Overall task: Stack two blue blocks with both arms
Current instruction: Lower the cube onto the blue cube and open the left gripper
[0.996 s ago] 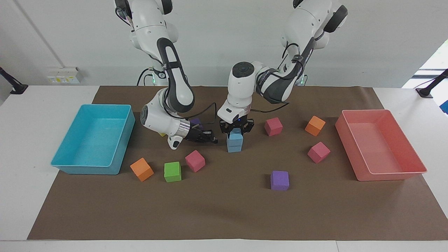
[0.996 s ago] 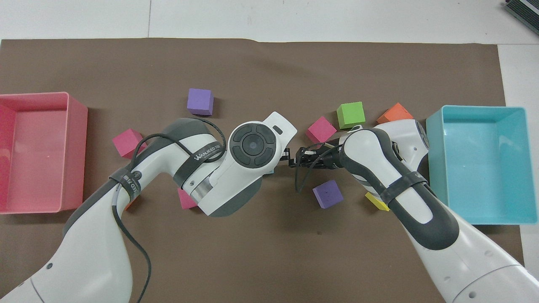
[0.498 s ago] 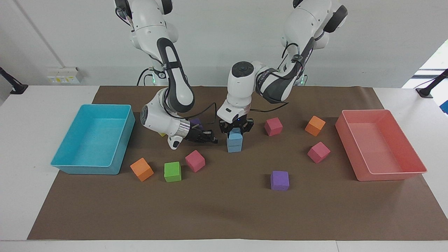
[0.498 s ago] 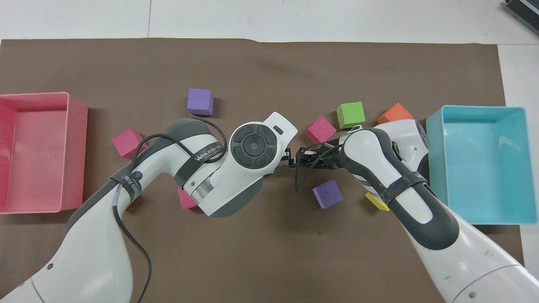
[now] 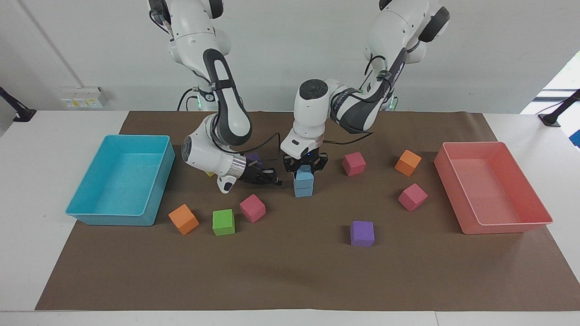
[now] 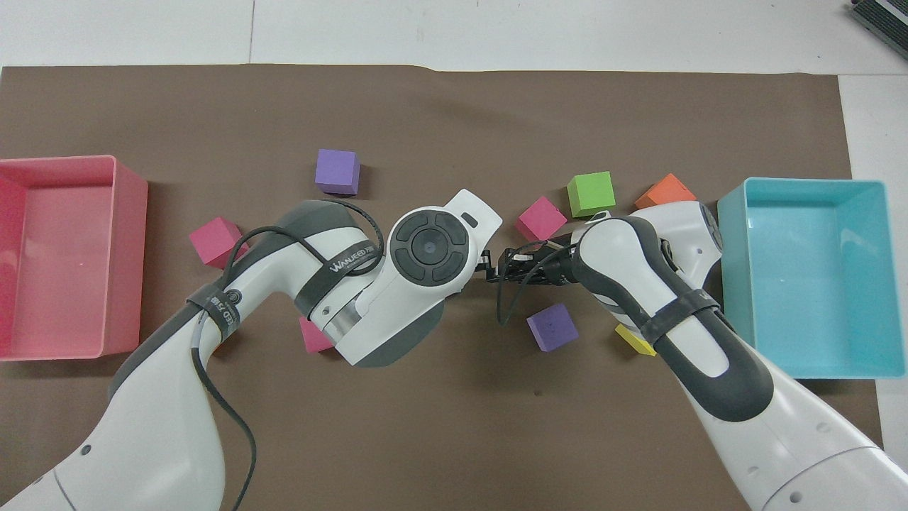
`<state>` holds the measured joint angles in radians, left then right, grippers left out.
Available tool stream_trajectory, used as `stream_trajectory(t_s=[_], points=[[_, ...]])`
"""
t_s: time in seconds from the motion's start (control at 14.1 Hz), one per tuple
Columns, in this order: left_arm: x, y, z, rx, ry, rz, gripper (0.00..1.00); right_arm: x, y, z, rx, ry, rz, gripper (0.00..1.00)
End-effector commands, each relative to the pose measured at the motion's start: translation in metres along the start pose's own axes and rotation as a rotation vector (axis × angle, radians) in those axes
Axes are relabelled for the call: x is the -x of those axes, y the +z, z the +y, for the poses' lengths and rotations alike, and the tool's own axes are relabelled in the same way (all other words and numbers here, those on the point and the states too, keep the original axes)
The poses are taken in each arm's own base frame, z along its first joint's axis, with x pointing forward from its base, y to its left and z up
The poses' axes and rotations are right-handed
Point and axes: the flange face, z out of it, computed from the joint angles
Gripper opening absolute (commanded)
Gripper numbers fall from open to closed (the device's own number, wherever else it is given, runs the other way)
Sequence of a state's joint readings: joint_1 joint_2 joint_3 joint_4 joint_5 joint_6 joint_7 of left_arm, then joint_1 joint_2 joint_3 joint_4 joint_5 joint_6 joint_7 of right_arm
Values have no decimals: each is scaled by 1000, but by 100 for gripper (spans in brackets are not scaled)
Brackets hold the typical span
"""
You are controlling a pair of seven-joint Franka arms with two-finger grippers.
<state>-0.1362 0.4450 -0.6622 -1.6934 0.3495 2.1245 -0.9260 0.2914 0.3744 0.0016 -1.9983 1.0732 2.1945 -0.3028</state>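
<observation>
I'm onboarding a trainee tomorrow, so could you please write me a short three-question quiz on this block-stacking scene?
1. True or false: one blue block sits on the other blue block.
2. Which gripper is shut on the upper blue block?
A. left gripper
B. right gripper
C. neither
3. Fill in: the green cube lies between the orange cube and a ____ cube.

Key
1. True; the two form a stack near the middle of the brown paper.
2. A; it comes down onto the stack from above. The right gripper is shut and empty beside the stack, toward the turquoise bin.
3. Pink.
</observation>
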Motion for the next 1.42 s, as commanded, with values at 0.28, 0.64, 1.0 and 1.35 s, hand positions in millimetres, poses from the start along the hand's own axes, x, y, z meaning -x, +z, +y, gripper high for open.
stream_trajectory(t_s=[0.28, 0.64, 1.0, 1.35], points=[[0, 1, 4, -18, -6, 11, 0, 2, 0, 2, -22, -2, 23, 0], [1, 2, 2, -29, -4, 6, 0, 2, 0, 2, -22, -2, 23, 0], [1, 2, 1, -31, -6, 5, 0, 3, 1, 2, -22, -3, 22, 0], [0, 2, 1, -33, -7, 5, 0, 3, 1, 2, -21, -3, 23, 0]])
